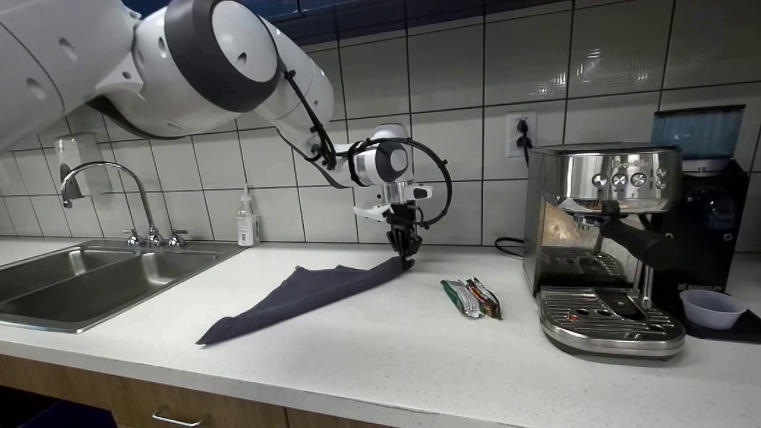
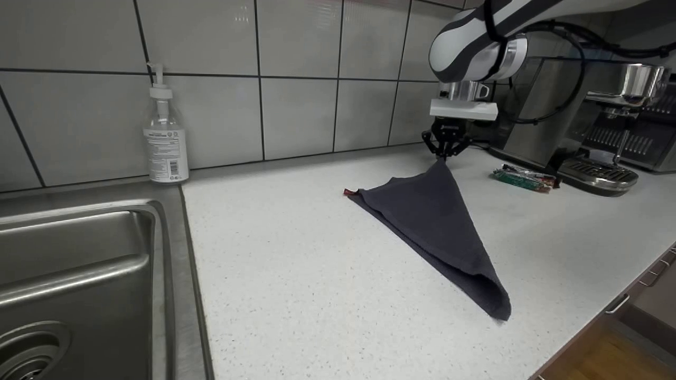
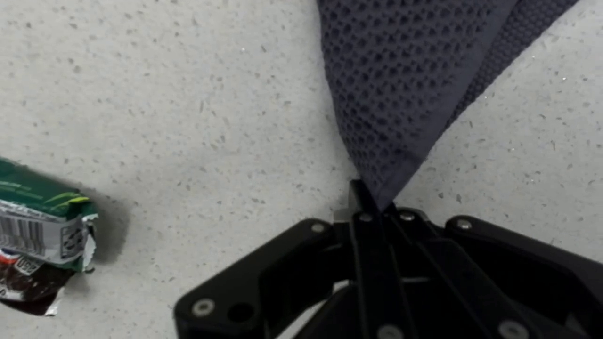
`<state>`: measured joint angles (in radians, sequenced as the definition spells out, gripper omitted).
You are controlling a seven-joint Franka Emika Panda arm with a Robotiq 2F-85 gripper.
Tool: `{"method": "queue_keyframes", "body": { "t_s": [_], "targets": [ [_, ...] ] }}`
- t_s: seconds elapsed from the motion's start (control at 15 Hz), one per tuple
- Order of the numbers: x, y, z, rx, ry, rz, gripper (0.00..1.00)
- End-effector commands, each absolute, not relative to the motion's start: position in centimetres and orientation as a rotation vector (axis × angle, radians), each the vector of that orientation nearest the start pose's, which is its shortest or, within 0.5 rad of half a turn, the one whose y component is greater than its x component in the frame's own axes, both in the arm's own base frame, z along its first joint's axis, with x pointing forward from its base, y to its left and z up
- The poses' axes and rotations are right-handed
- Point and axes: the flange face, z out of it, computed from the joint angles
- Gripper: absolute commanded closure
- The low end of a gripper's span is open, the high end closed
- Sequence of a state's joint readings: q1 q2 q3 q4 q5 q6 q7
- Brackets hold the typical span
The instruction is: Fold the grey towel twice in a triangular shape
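While the Robotiq gripper held one corner of the grey towel, the second fold stood undone

Although the towel lay on the white speckled countertop in what looked like its first triangle, between the sink and the green-wrapped snack bar and brown-wrapped snack bar, its edges were out of line: the under layer peeked out along one side.

The jaws were closed on one tip; whether they had both layers could not be told. That seemed the chief danger: if only the upper layer was caught, a lift would peel the first fold apart. The pinched point was narrow, so a brisk pull might free it. Nothing pinned the opposite tip, which curled nearer the countertop's front, so the whole limp towel might slide rather than bend. A low sweep toward the bars could nudge them.

Readable writing was scarce. The coffee grinder bore lettering that seemed to say "RANCILIO"; the name on the front of the espresso machine was too blurred to trust. The green wrapper showed a barcode, the brown one a boxed mark, perhaps "USD". On the pump soap bottle, the label carried a barcode too, its print illegible, and nothing could be read on the towel's red tag.
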<state>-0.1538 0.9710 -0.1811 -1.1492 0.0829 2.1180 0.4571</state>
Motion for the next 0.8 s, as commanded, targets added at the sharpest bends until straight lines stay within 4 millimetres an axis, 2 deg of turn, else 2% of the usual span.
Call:
{"method": "queue_keyframes", "body": {
  "t_s": [0.0,0.73],
  "targets": [
    [73.5,-20.8,23.0,-2.944,1.191,-0.036,1.0],
    [72.3,-19.8,25.5,-2.907,1.142,-0.08,1.0]
  ]
}}
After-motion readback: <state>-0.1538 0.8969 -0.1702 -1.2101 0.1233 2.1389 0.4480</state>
